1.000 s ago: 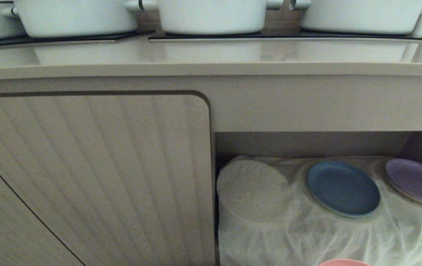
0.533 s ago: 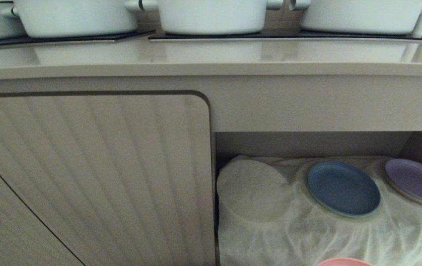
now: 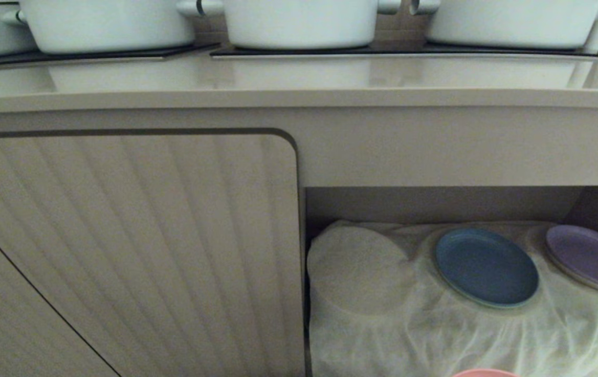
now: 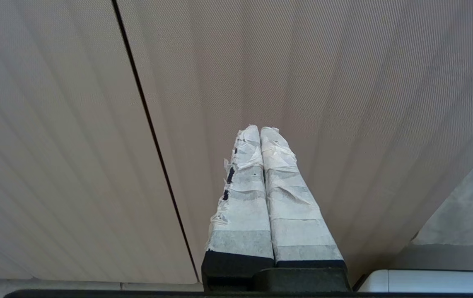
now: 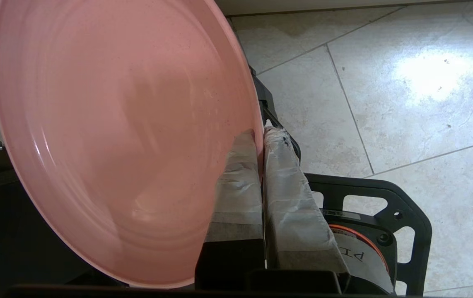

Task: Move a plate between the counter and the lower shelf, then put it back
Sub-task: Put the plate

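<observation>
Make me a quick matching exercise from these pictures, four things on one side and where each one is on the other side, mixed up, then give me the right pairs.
Things:
1. pink plate
2. blue plate
3. white pots
4. left end effector

Places:
A. on the cloth of the lower shelf, beside the purple plate
B. standing along the back of the counter
C. pinched at its rim by the right end effector, above the tiled floor
D. shut and empty, facing a ribbed cabinet door

Pairs: 1-C, 2-A, 3-B, 4-D
</observation>
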{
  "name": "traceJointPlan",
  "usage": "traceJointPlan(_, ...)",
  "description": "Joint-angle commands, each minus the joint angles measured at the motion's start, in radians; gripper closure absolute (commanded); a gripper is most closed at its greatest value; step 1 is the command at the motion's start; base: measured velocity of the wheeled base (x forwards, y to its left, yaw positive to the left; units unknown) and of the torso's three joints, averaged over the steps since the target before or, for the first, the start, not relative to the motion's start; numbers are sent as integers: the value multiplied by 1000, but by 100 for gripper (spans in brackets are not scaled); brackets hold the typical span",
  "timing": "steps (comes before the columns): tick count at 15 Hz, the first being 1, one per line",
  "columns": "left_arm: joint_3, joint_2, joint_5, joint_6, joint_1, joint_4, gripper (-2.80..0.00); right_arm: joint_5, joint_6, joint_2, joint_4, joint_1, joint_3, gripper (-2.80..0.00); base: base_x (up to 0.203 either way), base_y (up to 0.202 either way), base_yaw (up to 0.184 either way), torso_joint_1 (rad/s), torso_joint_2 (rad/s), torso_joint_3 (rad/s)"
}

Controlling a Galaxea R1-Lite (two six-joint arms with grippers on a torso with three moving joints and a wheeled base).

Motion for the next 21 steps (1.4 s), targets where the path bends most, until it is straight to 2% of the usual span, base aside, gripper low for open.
traceJointPlan(1, 0, 0, 0, 1, 0, 0, 0, 2, 4, 3, 2, 5, 1, 0, 0, 0, 0, 0, 0, 0)
traceJointPlan(21, 0, 0, -3, 2, 0, 0, 0, 2, 4, -13, 5, 9, 1, 0, 0, -4, 0, 0, 0, 0)
